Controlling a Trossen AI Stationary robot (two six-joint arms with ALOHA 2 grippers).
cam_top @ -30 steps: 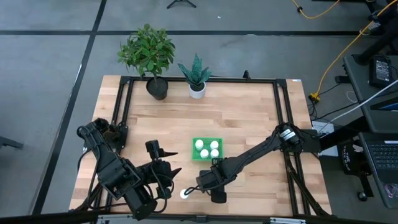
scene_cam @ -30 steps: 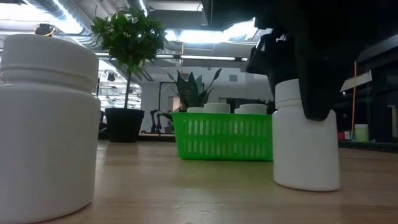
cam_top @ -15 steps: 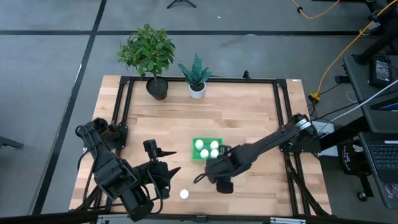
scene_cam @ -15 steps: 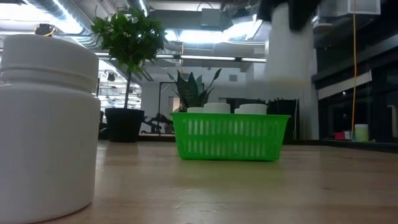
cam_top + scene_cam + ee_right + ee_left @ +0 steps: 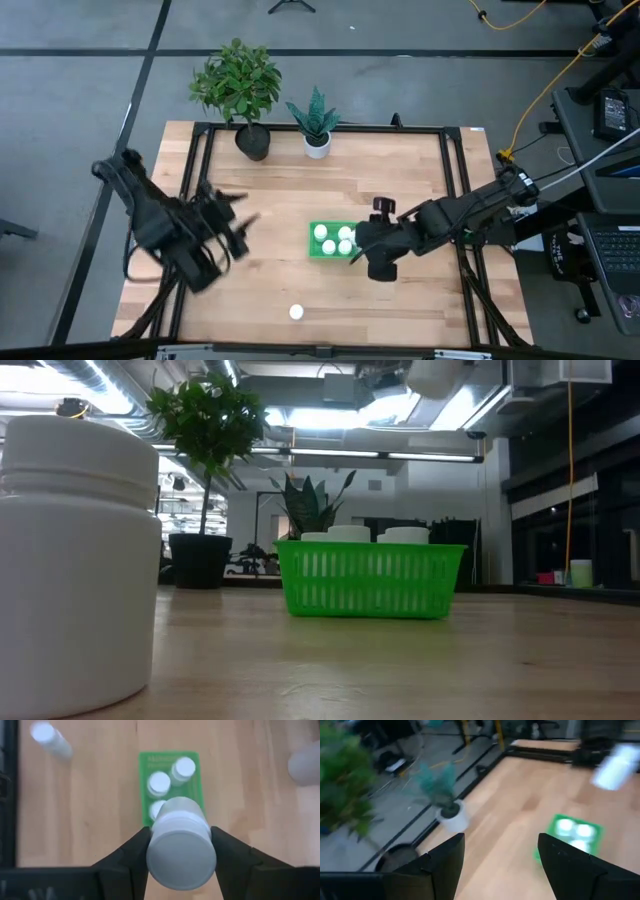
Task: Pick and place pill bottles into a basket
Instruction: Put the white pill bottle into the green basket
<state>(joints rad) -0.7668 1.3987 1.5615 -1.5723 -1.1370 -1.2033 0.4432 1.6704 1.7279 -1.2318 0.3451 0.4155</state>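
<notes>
The green basket stands mid-table with several white pill bottles upright in it; it also shows in the low view. My right gripper hovers at the basket's right side, shut on one pill bottle, which shows high up in the low view. Another bottle stands on the table near its near edge, large in the low view. My left gripper is open and empty, raised over the table's left part. My right gripper pinches the bottle's round side wall between its two fingers, one on each side. The fingers slant down from the table's right. One round end of the bottle faces the wrist camera. The bottle is lifted clear, above the basket's edge.
A black pot with a leafy plant and a white pot with a spiky plant stand at the table's far edge. A black metal frame runs along the table's sides. Bare wood lies between the basket and the pots.
My right gripper has lifted the bottle off the table near the near edge and carried it up and toward the far right, to the basket's right side. My left gripper has drawn back from the near edge toward the table's left and far side.
</notes>
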